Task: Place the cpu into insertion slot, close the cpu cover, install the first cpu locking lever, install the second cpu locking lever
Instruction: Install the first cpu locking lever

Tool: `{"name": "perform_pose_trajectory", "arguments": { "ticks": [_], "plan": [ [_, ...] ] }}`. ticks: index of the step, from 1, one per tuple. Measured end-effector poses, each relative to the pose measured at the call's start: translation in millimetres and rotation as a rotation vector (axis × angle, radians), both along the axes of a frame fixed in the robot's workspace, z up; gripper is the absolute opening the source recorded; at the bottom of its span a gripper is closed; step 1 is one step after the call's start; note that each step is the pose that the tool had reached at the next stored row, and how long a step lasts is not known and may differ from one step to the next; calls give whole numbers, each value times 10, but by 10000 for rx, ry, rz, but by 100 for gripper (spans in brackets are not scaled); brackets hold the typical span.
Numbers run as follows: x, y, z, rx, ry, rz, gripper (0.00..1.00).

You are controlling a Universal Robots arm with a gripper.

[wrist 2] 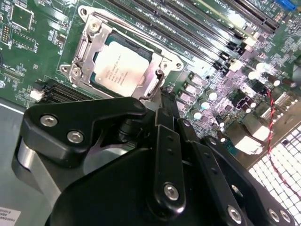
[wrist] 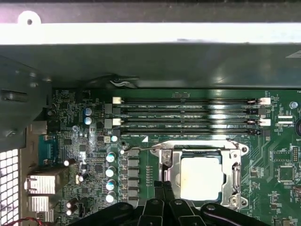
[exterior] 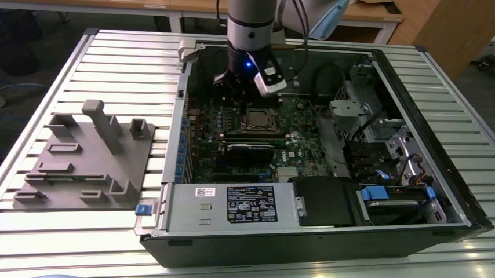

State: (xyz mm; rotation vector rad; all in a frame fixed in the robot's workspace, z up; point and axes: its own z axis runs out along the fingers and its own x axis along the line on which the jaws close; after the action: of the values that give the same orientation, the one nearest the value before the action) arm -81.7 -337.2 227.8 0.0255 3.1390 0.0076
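**Gripper clenched at the socket's edge, chip seated under its frame**

Gripper [exterior: 234, 80] hangs on the arm inside the open computer case [exterior: 421, 110], low over the green motherboard [exterior: 208, 116] and toward the far end of the case in the exterior view. In both wrist views its black fingers are pressed together with nothing between them. Their tips [wrist 2: 165, 101] stand just beside one edge of the insertion slot [exterior: 246, 125], near that edge's middle; whether they touch the metal I cannot tell.

The cpu [wrist 2: 120, 68] lies flat in the slot, its pale metal top facing up. The cpu cover [wrist 2: 89, 40] is folded down around it, its silvery frame bordering the chip on all sides with the chip showing through the cut-out. In the first wrist view a thin metal lever rod [wrist: 188, 145] runs along the side of the cover [wrist: 165, 162] that faces the four long memory slots [wrist: 188, 114], which lie parallel just beyond it. A column of small silver-topped capacitors [wrist: 110, 170] stands near the socket.

In the exterior view a black expansion card [exterior: 249, 152] lies on the board on the near side of the socket. A grey moulded fixture block [exterior: 85, 156] rests on the slatted table [exterior: 124, 52] at the exterior view's left, well apart from the case.
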Motion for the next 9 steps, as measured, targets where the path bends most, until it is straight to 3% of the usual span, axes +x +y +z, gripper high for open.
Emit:
{"name": "perform_pose_trajectory", "arguments": {
  "ticks": [5, 9],
  "plan": [
    [-84, 0, 0, 24, -45, 1, 10],
    [-98, 0, 0, 24, -47, 3, 10]
  ]
}}
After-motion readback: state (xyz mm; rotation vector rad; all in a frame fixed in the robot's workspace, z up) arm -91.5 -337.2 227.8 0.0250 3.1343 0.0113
